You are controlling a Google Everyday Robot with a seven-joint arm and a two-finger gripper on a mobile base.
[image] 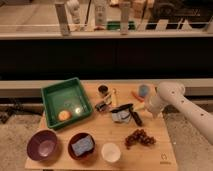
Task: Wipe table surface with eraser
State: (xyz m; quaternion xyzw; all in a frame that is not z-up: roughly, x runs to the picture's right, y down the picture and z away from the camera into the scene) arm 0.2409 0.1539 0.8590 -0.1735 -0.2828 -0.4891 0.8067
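The table surface (pixel 160 145) is a light tan wooden board with a small dark logo at its front right corner. A thick black oblong block, the eraser (pixel 136 118), lies near the board's middle right, next to a thinner black strip (pixel 121 107) and a grey object (pixel 119 116). My white arm reaches in from the right. The gripper (pixel 142 108) is low over the board, just right of and above the eraser, very close to it. I cannot tell whether it touches the eraser.
A green tray (pixel 52 97) with an orange (pixel 63 115) stands at the left. The front row has a purple bowl (pixel 42 145), a red bowl with a blue sponge (pixel 81 146), a white cup (pixel 111 152) and grapes (pixel 139 137). A dark can (pixel 103 90) and a blue cup (pixel 144 90) stand at the back.
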